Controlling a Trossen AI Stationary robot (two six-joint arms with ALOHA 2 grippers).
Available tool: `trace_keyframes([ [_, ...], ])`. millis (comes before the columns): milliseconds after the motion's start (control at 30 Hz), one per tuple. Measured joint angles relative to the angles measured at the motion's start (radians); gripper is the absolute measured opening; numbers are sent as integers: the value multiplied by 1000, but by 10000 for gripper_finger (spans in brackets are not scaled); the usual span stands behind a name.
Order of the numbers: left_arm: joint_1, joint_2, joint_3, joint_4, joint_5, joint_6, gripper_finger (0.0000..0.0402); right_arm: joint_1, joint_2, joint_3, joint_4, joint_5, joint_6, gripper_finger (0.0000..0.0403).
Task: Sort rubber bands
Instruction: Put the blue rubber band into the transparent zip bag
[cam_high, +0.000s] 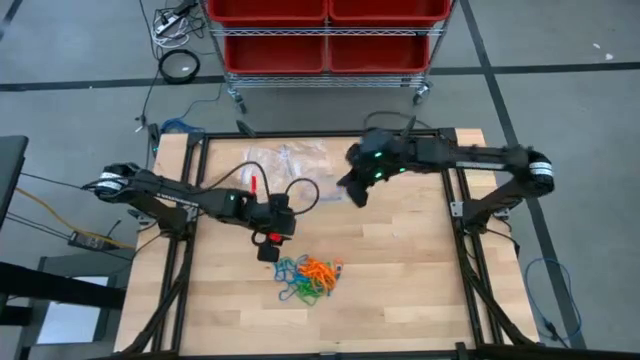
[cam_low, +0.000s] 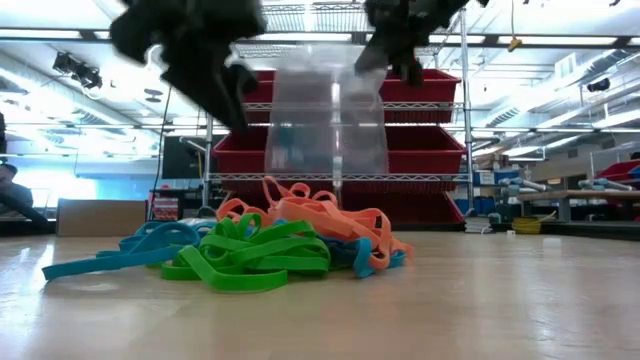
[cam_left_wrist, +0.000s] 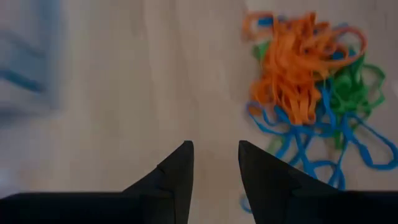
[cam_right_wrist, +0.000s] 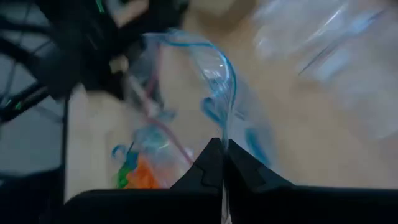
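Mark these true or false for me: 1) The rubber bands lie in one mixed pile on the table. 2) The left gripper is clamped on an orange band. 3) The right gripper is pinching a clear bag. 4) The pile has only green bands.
1) True: the rubber bands sit in one tangled clump on the table.
2) False: the left gripper is open and empty, beside the pile.
3) True: the right gripper is shut on the edge of a clear plastic bag.
4) False: orange, blue and green are mixed.
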Motion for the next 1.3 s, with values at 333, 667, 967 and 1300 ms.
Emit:
trace_keyframes([
  [333, -40, 1, -307, 370, 117, -186, 136, -43, -259, 0, -79, 114, 4, 0],
  [667, -101, 1, -337, 392, 138, -262, 136, -8, -284, 0, -189, 164, 27, 0],
  [967, -112, 6, -370, 365, 157, -319, 136, 17, -242, 0, -182, 168, 20, 0],
  [1300, -111, 32, -398, 510, 191, -339, 114, 17, -231, 0, -179, 168, 12, 0],
])
